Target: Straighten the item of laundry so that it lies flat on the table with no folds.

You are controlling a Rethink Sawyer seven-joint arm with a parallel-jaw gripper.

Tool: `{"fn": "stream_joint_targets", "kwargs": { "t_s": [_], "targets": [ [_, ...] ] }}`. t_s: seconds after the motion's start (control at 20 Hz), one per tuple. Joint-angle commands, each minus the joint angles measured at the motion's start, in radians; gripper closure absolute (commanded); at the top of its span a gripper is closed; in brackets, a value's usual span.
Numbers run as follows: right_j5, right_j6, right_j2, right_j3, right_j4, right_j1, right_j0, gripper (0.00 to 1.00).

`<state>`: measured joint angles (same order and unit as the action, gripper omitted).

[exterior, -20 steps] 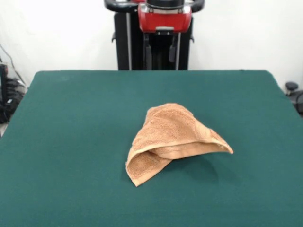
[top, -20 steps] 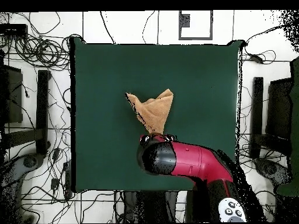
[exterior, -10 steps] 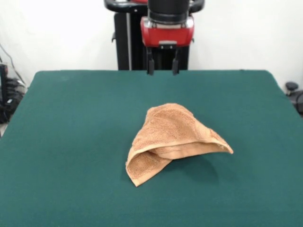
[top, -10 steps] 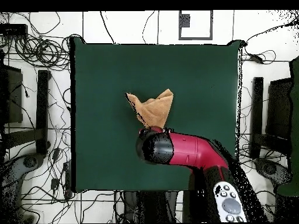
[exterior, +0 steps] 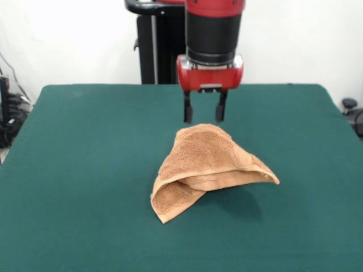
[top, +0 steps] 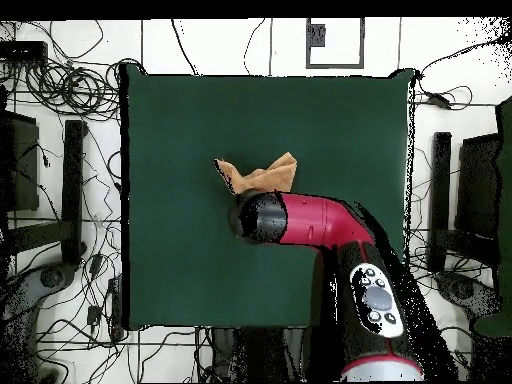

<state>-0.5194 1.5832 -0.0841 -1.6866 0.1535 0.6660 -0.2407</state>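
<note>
The item of laundry is an orange-tan terry towel, crumpled and folded over itself into a humped shape near the middle of the green table. My gripper hangs open just above the towel's far top edge, its two dark fingers apart with nothing between them. In the overhead view the arm's black end covers only the near part of the towel, and the gripper itself is hidden beneath it.
Black stands and tangled cables lie on the floor around the table on all sides. A dark object sits off the table's right edge in the front view.
The arm has come forward and down from the table's far edge until the gripper is over the towel. The towel has not moved.
</note>
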Motion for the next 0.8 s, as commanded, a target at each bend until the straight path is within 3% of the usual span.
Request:
{"fn": "stream_joint_targets", "kwargs": {
  "t_s": [0.05, 0.8],
  "targets": [
    [-0.105, 0.11, -0.07, 0.1, -0.039, -0.084, 0.04, 0.0],
    [-0.118, 0.102, -0.069, 0.12, -0.032, -0.102, 0.057, 0.0]
  ]
}}
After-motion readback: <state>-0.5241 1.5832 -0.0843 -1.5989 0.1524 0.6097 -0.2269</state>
